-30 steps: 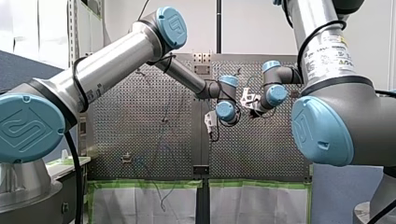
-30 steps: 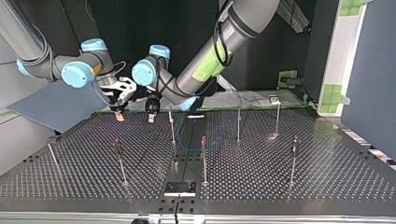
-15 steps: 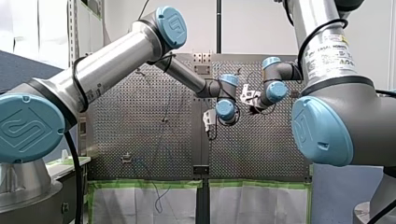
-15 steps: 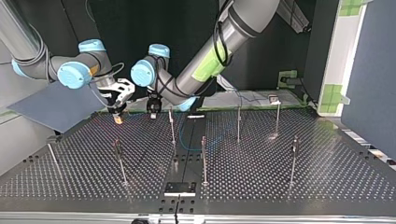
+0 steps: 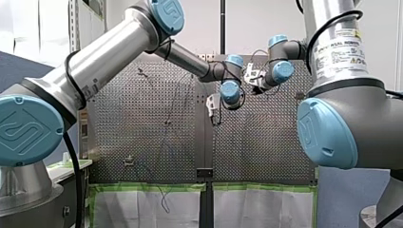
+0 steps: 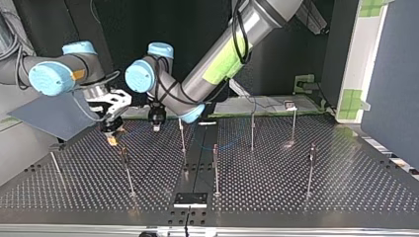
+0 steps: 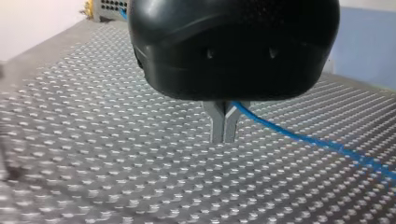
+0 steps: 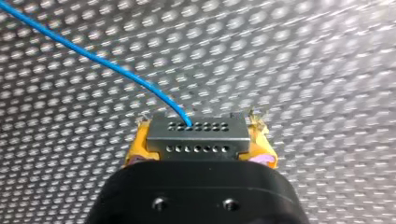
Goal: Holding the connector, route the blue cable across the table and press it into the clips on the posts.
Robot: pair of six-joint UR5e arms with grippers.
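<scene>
Clamping connector, right pincer; blue cable running ahead.

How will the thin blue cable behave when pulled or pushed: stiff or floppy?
The thin blue cable is probably floppy: it leaves the grey perforated metal connector in a gentle curve. Held by the connector between yellow pads, it should follow a pull but buckle if pushed. Being so thin, it is probably light.
</scene>
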